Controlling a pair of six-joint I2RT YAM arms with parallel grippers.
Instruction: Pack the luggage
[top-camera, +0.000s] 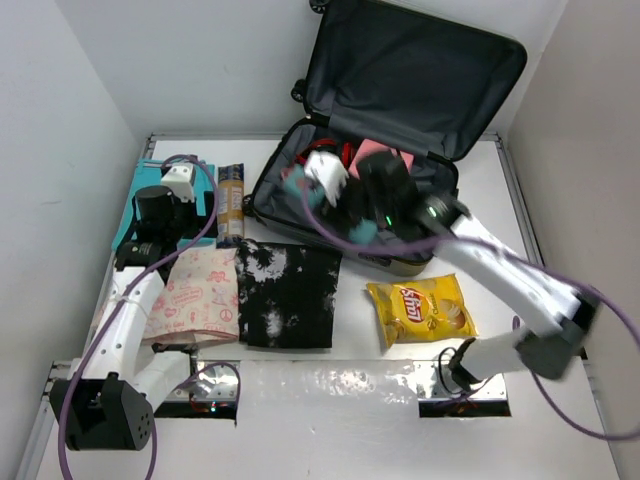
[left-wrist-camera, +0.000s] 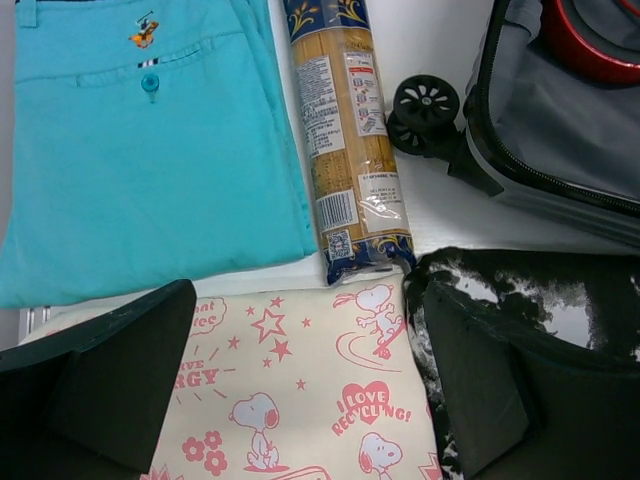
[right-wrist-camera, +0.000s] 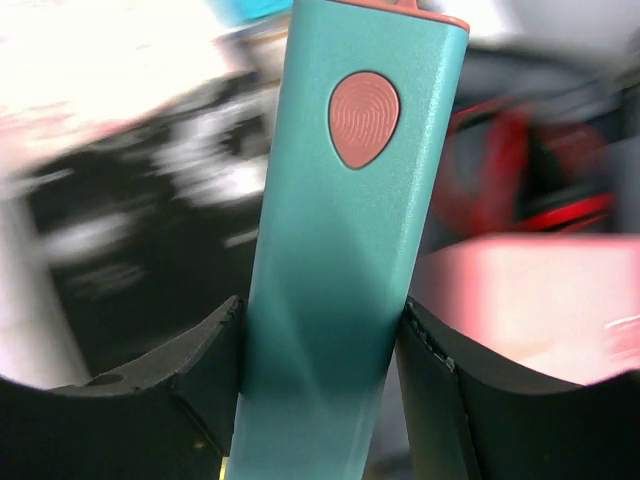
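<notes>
Matt teal plastic bar (right-wrist-camera: 340, 280); turquoise woven-cloth shorts (left-wrist-camera: 140, 150), upper left; glossy clear-plastic spaghetti pack (left-wrist-camera: 350, 140); shiny yellow foil chip bag (top-camera: 420, 310); hard-shell suitcase (top-camera: 420, 70), matt dark fabric lining.

The white table (top-camera: 350, 330) carries the open luggage (top-camera: 410, 80) at upper centre, with a spaghetti packet (top-camera: 231, 205) and a turquoise garment (left-wrist-camera: 150, 160) to its left. Across the middle, left to right, lie a pink Snoopy bag (top-camera: 200, 295), a black-and-white garment (top-camera: 288, 295) and a yellow crisp bag (top-camera: 420, 310).
</notes>
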